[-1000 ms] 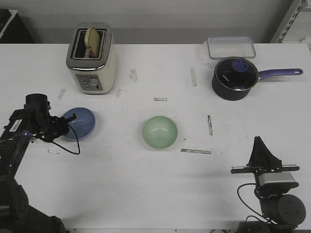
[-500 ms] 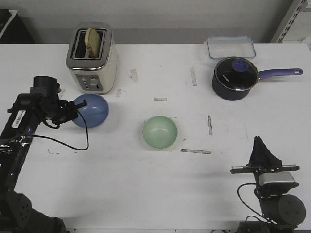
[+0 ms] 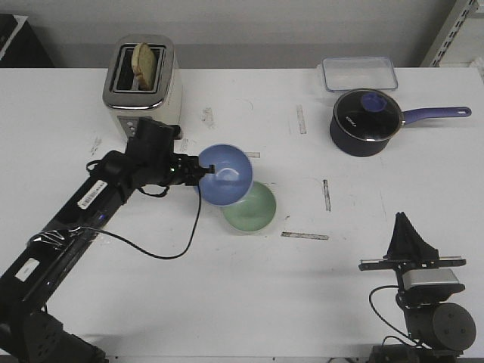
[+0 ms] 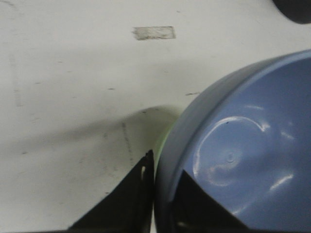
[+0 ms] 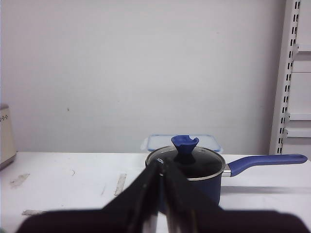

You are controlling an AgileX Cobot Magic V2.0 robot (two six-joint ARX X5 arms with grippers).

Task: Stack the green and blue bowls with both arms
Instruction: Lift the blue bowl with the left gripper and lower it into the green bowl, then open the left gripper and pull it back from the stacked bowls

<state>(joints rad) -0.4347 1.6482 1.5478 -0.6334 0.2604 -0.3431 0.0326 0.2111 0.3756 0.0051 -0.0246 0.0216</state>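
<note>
Front view: left gripper clamps blue bowl by rim, frame centre, overlapping green bowl below-right. Right gripper parked lower right.
L wrist: fingers pinch rim; shift further over green, level, lower, then release.
R wrist: jaws closed, holding nothing.

The blue bowl hides part of the green bowl.

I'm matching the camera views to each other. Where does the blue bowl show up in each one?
Front: blue bowl, left of centre, overlapping the green bowl.
Left wrist: blue bowl fills the lower right.
Right wrist: not in view.
Shared landmark: the green bowl, a sliver in the left wrist view.
</note>
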